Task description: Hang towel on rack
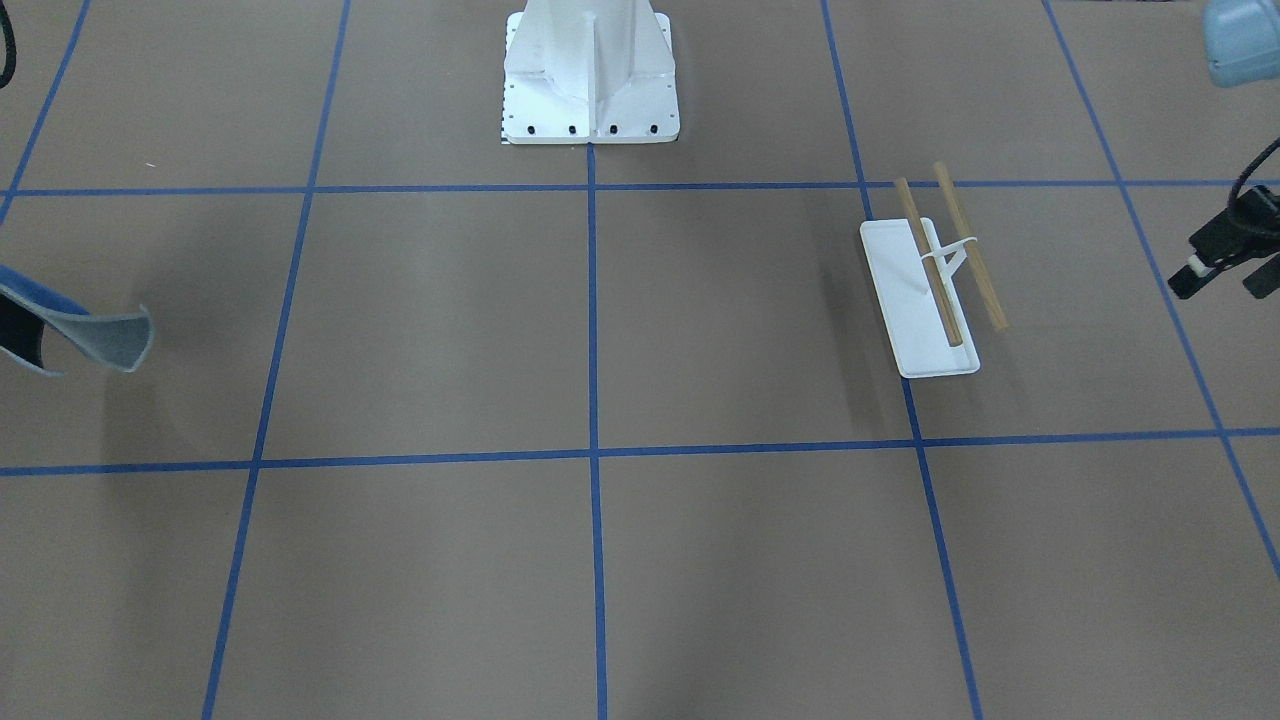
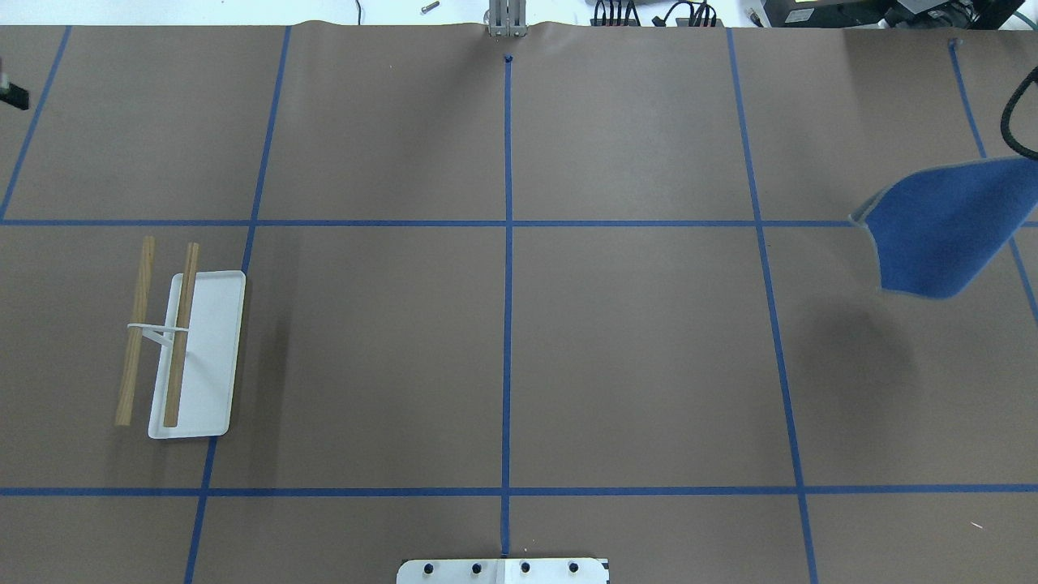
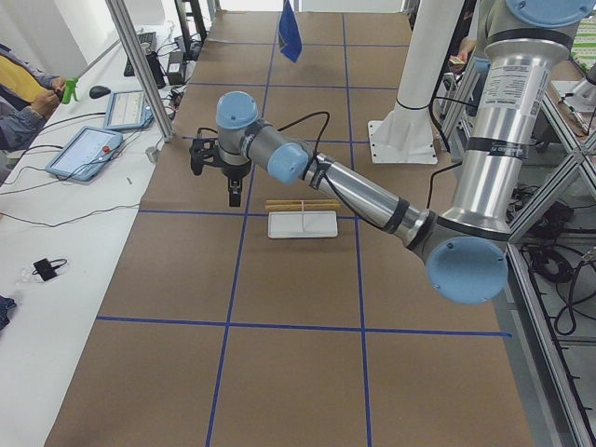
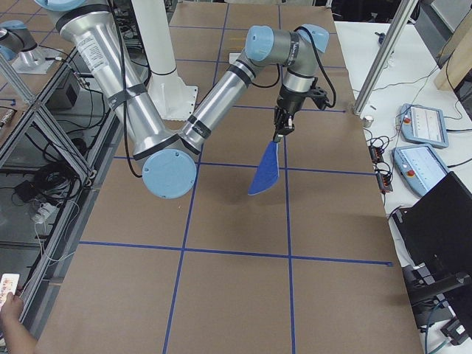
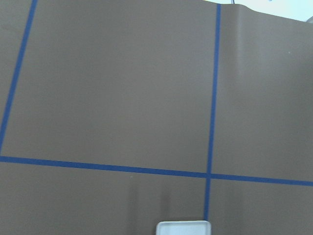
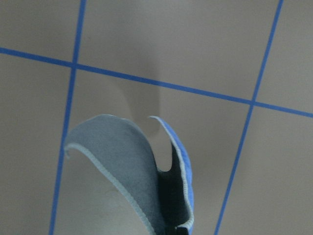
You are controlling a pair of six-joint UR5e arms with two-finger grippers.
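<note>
Holding the towel (image 2: 941,231) aloft, well apart from the rack (image 2: 203,357).
The right gripper (image 4: 279,135) pinches its top edge; the left gripper (image 1: 1220,283) hovers near the rack, fingers spread, holding nothing.

Robotics lab: blue-taped table (image 2: 632,349), teach pendants (image 4: 422,122), aluminium posts (image 3: 142,67), cables (image 3: 557,265).

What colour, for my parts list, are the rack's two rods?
Light-brown wooden rods; clearest in the overhead exterior view.

Bright, even overhead light. Soft, diffuse shadows fall on the bench (image 2: 632,357) beneath the towel (image 2: 945,227). The right wrist view is slightly blurred.
</note>
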